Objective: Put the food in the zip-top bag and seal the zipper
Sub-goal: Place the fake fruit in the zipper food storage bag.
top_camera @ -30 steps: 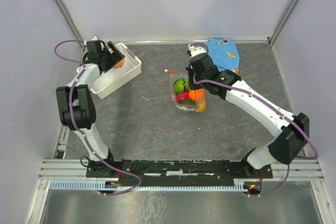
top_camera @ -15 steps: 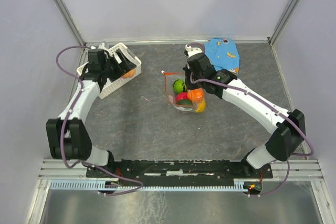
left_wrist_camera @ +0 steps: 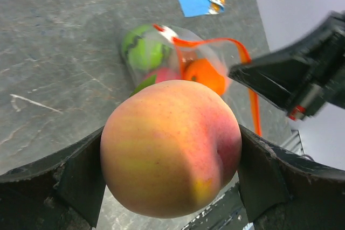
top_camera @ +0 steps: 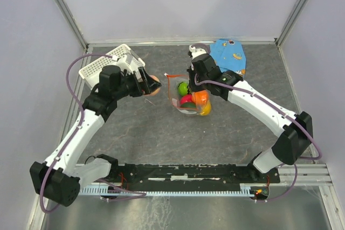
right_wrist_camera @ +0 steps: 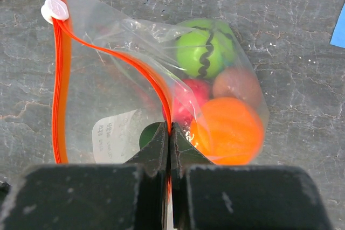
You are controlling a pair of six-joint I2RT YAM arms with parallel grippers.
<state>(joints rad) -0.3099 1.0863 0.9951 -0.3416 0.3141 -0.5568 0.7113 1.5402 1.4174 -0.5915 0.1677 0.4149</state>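
My left gripper is shut on the peach-pink fruit and holds it above the table just left of the zip-top bag. The clear bag lies mid-table with its mouth open toward the left. Inside it are the striped bright green fruit, the red fruit, the orange fruit and a dark green one. A yellow fruit shows at the bag's near end. My right gripper is shut on the red-orange zipper, holding up one lip of the mouth.
A white lattice basket stands at the back left, behind the left arm. A blue patterned cloth lies at the back right, behind the right arm. Grey walls and metal rails bound the table.
My left gripper has carried the peach-pink fruit out of the white basket and rightward, close to the bag's mouth. My right gripper has kept its hold on the zipper.
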